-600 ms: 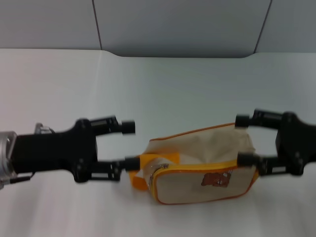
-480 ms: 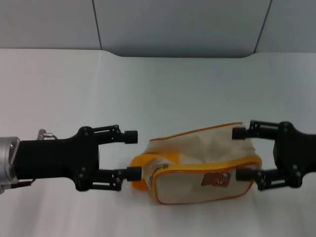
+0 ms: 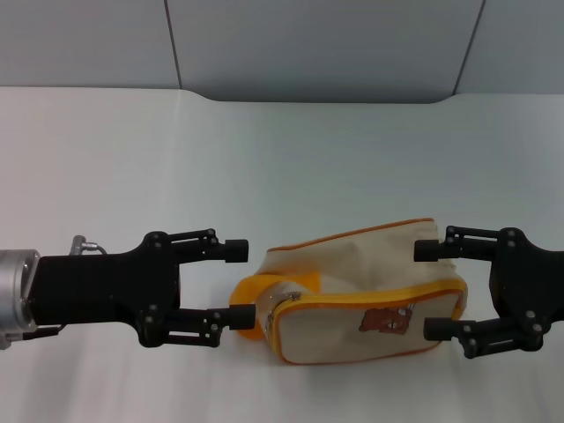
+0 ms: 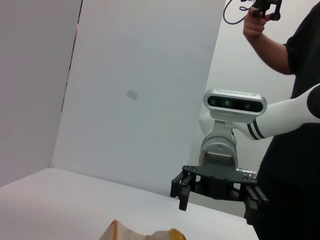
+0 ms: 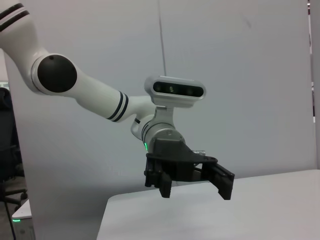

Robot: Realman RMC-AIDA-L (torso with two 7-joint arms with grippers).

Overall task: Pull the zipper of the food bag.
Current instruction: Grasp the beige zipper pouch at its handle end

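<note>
The food bag [image 3: 352, 291] is a beige pouch with orange piping and a brown bear picture, lying on the white table [image 3: 291, 167] in the head view. Its orange-yellow zipper [image 3: 370, 300] runs along the top front edge, with the silver pull tab [image 3: 287, 304] at the left end beside the orange loop handle [image 3: 251, 300]. My left gripper [image 3: 236, 284] is open just left of the handle, its near fingertip at the loop. My right gripper [image 3: 430, 291] is open and straddles the bag's right end. The bag's top [image 4: 142, 234] also shows in the left wrist view.
The left wrist view shows my right gripper [image 4: 217, 192] farther off and a person [image 4: 292, 130] standing behind it. The right wrist view shows my left gripper [image 5: 190, 182] above the table edge. A grey wall [image 3: 317, 44] borders the table's far side.
Both grippers have come lower and nearer the bag. The left one moved right up to the loop handle; the right one now spans the bag's right end. The bag has not moved.
</note>
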